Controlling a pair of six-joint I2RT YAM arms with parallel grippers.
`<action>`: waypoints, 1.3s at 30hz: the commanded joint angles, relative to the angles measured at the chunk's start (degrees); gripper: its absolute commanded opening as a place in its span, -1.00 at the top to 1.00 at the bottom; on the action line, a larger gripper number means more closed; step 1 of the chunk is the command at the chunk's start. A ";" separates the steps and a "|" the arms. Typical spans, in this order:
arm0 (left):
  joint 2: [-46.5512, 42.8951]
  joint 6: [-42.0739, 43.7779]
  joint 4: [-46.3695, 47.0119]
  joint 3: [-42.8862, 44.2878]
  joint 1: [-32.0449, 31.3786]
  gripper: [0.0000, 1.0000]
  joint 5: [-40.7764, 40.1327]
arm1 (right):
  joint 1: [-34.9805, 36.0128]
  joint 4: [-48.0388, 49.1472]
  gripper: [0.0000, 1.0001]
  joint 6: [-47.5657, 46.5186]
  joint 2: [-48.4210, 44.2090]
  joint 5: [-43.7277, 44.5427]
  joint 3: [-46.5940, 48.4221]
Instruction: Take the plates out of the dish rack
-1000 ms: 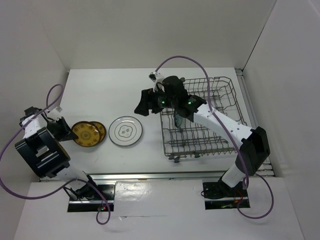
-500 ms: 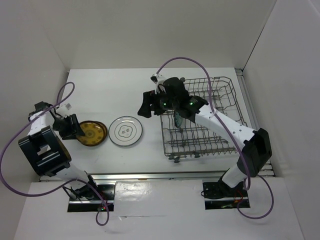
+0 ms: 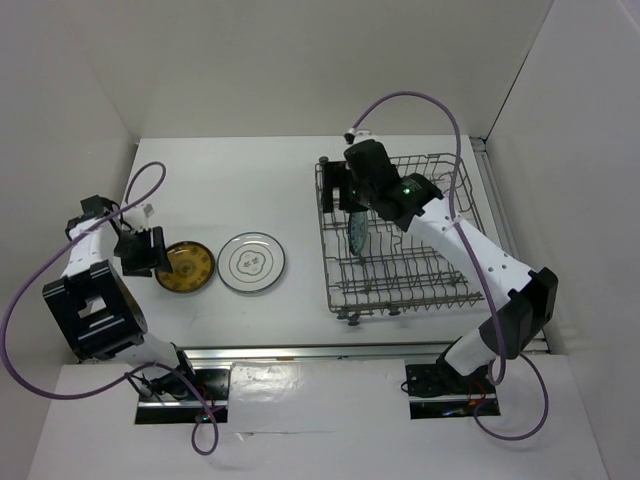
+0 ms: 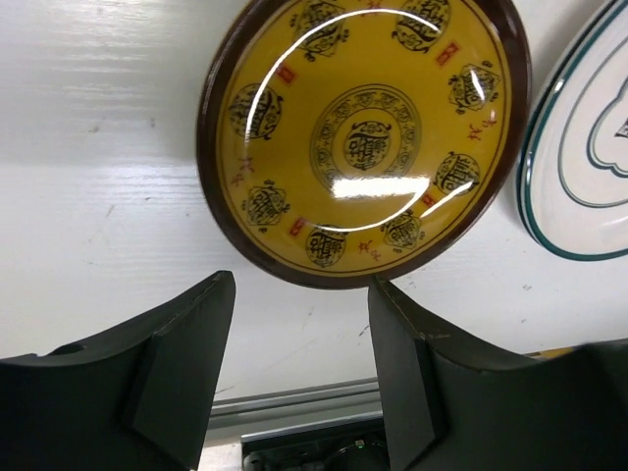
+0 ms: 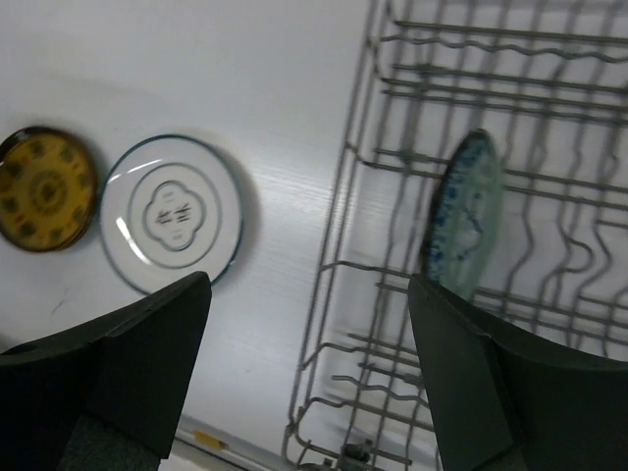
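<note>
Targeting the upright teal plate [image 5: 466,216] in the dish rack [image 3: 420,275]: right gripper [image 5: 309,294] and left gripper [image 4: 302,294] gape empty; right should descend astride it.

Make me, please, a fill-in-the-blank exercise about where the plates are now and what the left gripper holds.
The teal plate stands on edge inside the ____.
The left gripper, open beside the yellow plate, holds ____.
The white plate lies flat on the ____, beside the yellow plate.
Missing words: dish rack; nothing; table.
</note>
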 commanded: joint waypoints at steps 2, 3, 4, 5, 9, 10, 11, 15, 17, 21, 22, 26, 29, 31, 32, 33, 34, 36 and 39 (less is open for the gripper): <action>-4.59 -0.94 -0.07 2.40 0.32 -0.40 -1.82 | -4.86 -9.55 -0.78 2.28 -2.34 12.34 1.26; -5.56 -0.95 -0.07 2.41 0.32 -0.40 -1.11 | -7.66 -10.34 -0.78 0.98 -1.64 12.34 0.73; -7.31 -1.47 -0.07 2.41 0.32 -0.40 0.46 | -8.91 -10.34 -0.81 0.01 -0.77 10.86 0.11; -8.02 -1.48 -0.07 3.10 -0.20 -0.40 1.00 | -10.05 -10.87 -0.81 -0.70 0.37 9.19 0.11; -9.87 -2.09 -0.07 3.81 -1.60 -0.40 1.62 | -13.22 -9.65 -0.89 -2.72 7.66 1.64 -1.38; -10.40 -2.09 -0.76 3.81 -2.22 -0.40 1.62 | -13.23 -9.12 -0.89 -2.73 8.72 1.01 -1.91; -10.40 -2.09 -0.77 3.81 -2.22 -0.40 1.62 | -13.23 -8.33 -0.89 -3.25 9.78 0.48 -1.91; -11.62 -0.78 -1.83 3.81 -2.75 -0.40 1.62 | -13.23 -5.51 -0.86 -3.25 14.96 -0.14 -2.62; -11.63 -0.17 -2.44 3.20 -2.75 -0.40 1.10 | -13.23 -4.11 -0.78 -2.55 15.50 -0.66 -2.62; -13.04 -0.16 -2.44 3.20 -2.75 -0.40 1.09 | -13.23 -1.39 -0.44 -2.55 15.50 -1.72 -3.84; -13.65 -0.16 -2.44 3.20 -2.75 -0.40 1.09 | -13.23 -1.38 -0.19 -2.55 15.50 -1.72 -3.85; -14.18 -0.69 -3.14 4.86 -2.75 -0.40 1.71 | -13.23 -1.38 0.37 -4.21 15.50 -2.25 -3.06; -14.18 -1.21 -4.72 7.14 -2.75 -0.40 3.90 | -13.23 -4.27 0.85 -4.74 12.97 1.17 -0.70; -14.70 -1.21 -5.34 7.85 -2.75 -0.40 5.31 | -12.61 -6.20 1.00 -4.75 11.56 4.76 1.07; -14.71 -1.21 -5.95 8.55 -3.45 -0.46 5.83 | -12.61 -7.00 1.00 -4.75 10.33 5.91 2.12; -14.71 -1.21 -6.65 8.56 -3.45 -0.49 7.06 | -12.61 -7.79 1.00 -5.44 9.79 6.97 4.91; -14.71 -1.21 -6.66 9.17 -3.98 -0.52 7.59 | -12.61 -9.71 1.00 -6.06 9.79 9.24 6.60; -15.23 -1.21 -7.97 9.79 -4.51 -0.61 8.64 | -11.56 -12.00 1.00 -6.07 8.91 13.54 12.55; -15.23 -1.21 -8.50 11.02 -5.83 -0.63 9.96 | -8.49 -14.48 1.00 -6.07 7.69 16.73 18.81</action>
